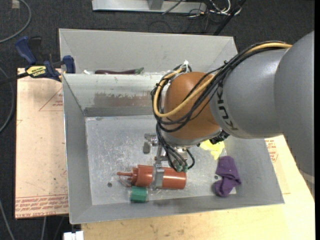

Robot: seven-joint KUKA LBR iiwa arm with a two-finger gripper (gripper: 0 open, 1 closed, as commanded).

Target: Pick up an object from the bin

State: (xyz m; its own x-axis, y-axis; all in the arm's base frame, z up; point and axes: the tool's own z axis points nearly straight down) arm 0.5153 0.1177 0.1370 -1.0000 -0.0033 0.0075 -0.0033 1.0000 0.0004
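1. The grey arm (270,94) is reaching into the bin (75,144) from the right, its thick link slanting down and to the left across the bin's far right corner.
2. The rounded orange cover (187,109) at the wrist is hanging over the middle of the bin floor, and yellow and black cables (260,46) are running along the arm and looping around the cover.
3. The gripper (159,176) is pointing downward below the cover, with its grey lower end lying across the middle of a red bottle (175,180). It cannot be told whether the jaws are apart, together or clamped on the bottle.
4. Dark lettering is showing on the grey link just right of the cover. It is turned sideways and partly hidden by cables, and it is reading as part of "KUKA". No other writing in the bin can be read.
5. The red bottle is lying on its side near the bin's front wall, a little left of centre. Its long axis is running left to right, roughly along that wall, with the thin nozzle pointing left and the wide body lying to the right.
6. A small green cap (138,196) is sitting just in front of the bottle's shoulder.
7. A purple cloth (227,176) is lying crumpled to the right, well apart from the bottle. A yellow thing (215,148) is peeking out beneath the arm, just behind the cloth.
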